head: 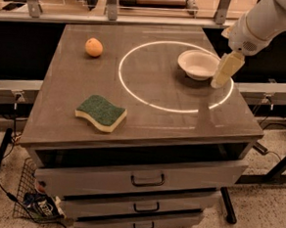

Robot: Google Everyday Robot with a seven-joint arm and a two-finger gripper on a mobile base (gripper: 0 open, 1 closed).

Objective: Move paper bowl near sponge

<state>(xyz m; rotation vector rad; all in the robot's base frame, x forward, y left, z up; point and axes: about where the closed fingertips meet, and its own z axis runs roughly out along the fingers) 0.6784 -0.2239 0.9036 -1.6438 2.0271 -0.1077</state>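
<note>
Camera view | drawers in front, under table | sponge front-left, green side up | gripper just beside the right rim of paper bowl; open | paper bowl upright inside lit ring, right-rear, well apart from sponge | orange fruit rear-left

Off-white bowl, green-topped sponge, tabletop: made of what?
Shallow off-white bowl: probably paper or pulp, matte, thin flared rim. Wavy-edged sponge: coarse dark green scouring top on pale yellow foam. Grey-brown tabletop: smooth semi-gloss, maybe laminate; it shows reflections. Pale gripper hangs just right of the bowl.
</note>
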